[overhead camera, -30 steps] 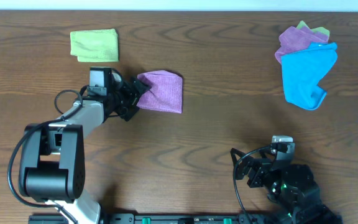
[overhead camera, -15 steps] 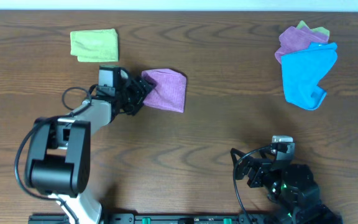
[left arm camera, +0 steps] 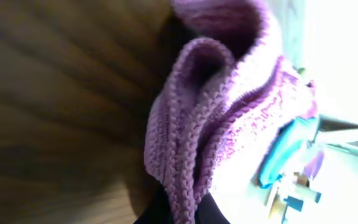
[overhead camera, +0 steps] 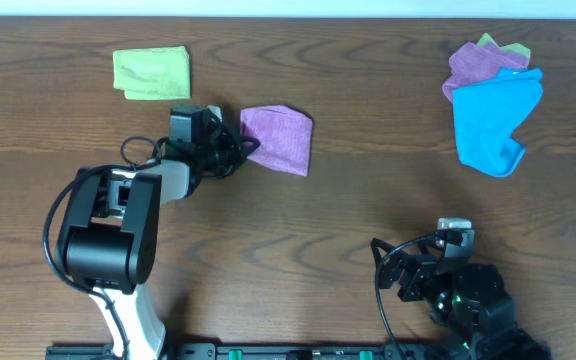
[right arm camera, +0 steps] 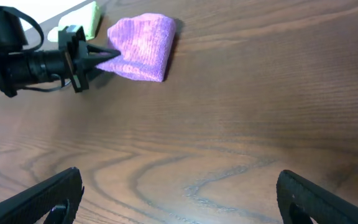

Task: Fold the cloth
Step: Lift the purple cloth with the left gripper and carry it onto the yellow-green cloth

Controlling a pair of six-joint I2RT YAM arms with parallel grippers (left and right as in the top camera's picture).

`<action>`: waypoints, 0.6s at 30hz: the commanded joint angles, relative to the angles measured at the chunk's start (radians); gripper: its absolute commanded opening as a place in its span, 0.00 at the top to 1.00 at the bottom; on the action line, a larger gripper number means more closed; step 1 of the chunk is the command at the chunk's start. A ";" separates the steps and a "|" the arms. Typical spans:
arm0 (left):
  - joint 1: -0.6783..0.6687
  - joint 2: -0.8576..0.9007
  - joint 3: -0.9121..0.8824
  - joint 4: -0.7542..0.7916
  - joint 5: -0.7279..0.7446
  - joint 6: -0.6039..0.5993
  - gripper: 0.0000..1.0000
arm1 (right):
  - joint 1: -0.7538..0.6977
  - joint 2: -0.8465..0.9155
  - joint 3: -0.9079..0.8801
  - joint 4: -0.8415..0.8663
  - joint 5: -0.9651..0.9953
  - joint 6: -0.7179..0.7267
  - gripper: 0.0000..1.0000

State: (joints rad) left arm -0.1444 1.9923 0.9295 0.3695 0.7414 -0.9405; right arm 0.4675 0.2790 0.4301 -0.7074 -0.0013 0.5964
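Observation:
The purple cloth [overhead camera: 283,138] lies folded on the wooden table, left of centre. My left gripper [overhead camera: 243,150] is shut on its left edge. In the left wrist view the bunched purple cloth [left arm camera: 229,106] fills the middle of the frame, its edge pinched between the dark fingertips of the left gripper [left arm camera: 182,214]. The right wrist view shows the same purple cloth [right arm camera: 145,46] far off, with the left gripper [right arm camera: 95,57] pinching its near corner. At the table's front right, my right gripper [right arm camera: 179,193] stands wide open over bare wood, holding nothing; overhead it appears as the right gripper [overhead camera: 393,268].
A folded green cloth [overhead camera: 151,73] lies at the back left. At the back right is a pile with a blue cloth [overhead camera: 493,120], another purple cloth [overhead camera: 476,65] and a green one [overhead camera: 508,47]. The left arm's base [overhead camera: 98,250] stands at the front left.
My left gripper has gone from open to shut on the purple cloth's left edge and shifted right, pushing the cloth along. The right arm has not moved.

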 commanded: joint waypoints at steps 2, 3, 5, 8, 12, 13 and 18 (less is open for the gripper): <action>0.008 -0.060 0.150 -0.005 0.085 -0.002 0.94 | -0.008 -0.006 -0.006 -0.001 0.013 0.016 0.01; 0.013 -0.063 0.192 -0.015 0.092 -0.003 0.94 | -0.008 -0.006 -0.006 -0.001 0.013 0.016 0.01; 0.028 -0.063 0.277 -0.077 0.091 -0.003 0.94 | -0.008 -0.006 -0.006 -0.001 0.013 0.016 0.01; 0.058 -0.063 0.422 -0.247 0.042 0.026 0.94 | -0.008 -0.006 -0.006 -0.001 0.013 0.016 0.01; 0.113 -0.056 0.567 -0.356 -0.018 0.081 0.94 | -0.008 -0.006 -0.006 -0.001 0.013 0.016 0.01; 0.127 -0.051 0.592 -0.368 -0.029 0.088 0.94 | -0.008 -0.006 -0.006 -0.001 0.013 0.016 0.01; 0.193 0.021 0.682 -0.373 -0.021 0.092 0.94 | -0.008 -0.006 -0.006 -0.001 0.013 0.016 0.01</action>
State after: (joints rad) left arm 0.0254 1.9652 1.5661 -0.0002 0.7269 -0.8791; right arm 0.4675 0.2790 0.4301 -0.7078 0.0006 0.5976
